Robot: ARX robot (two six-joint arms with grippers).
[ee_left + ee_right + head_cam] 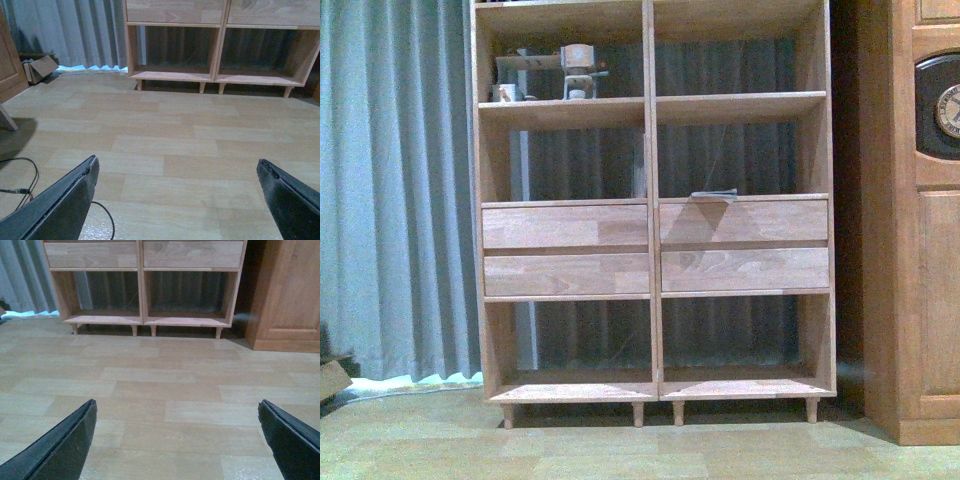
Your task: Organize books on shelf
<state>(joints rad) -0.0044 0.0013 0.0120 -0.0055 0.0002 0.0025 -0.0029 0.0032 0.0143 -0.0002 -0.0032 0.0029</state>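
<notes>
Left gripper (176, 162) and right gripper (176, 402) both spread wide, empty, above the floor (165, 130); shelf (141, 320) well ahead.

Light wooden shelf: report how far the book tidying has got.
Done: on the light wooden two-column shelf, one thin grey flat item, perhaps a book, lies in the right middle compartment. In hand: nothing; the left gripper and right gripper are open over the pale plank floor. Left: no books off the shelf are in view, so the rest cannot be judged.
</notes>
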